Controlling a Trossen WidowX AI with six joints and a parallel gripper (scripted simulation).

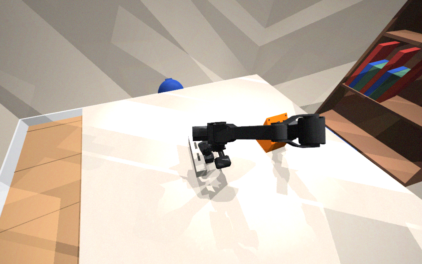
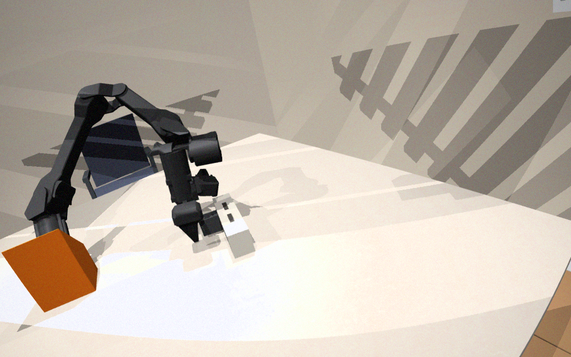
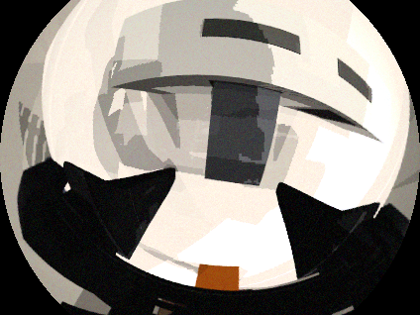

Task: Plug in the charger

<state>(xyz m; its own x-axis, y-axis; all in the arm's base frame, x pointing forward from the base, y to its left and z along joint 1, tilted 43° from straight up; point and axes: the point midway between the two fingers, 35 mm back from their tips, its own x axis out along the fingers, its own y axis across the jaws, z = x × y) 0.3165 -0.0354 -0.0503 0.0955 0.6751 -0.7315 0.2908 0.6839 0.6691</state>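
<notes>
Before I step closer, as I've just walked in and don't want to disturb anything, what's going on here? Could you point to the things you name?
A black robot arm (image 1: 252, 132) (image 2: 145, 109) is working on plugging a dark charger (image 1: 209, 158) (image 2: 211, 222) (image 3: 240, 134) into a pale power strip (image 1: 200, 169) (image 2: 237, 228) (image 3: 183, 54). Its claw (image 1: 214, 157) (image 2: 204, 232) (image 3: 228, 181) is open around the charger, gripping nothing. The charger sits right by the strip's side, but its prongs are hidden, so I can't tell whether they're in.
</notes>
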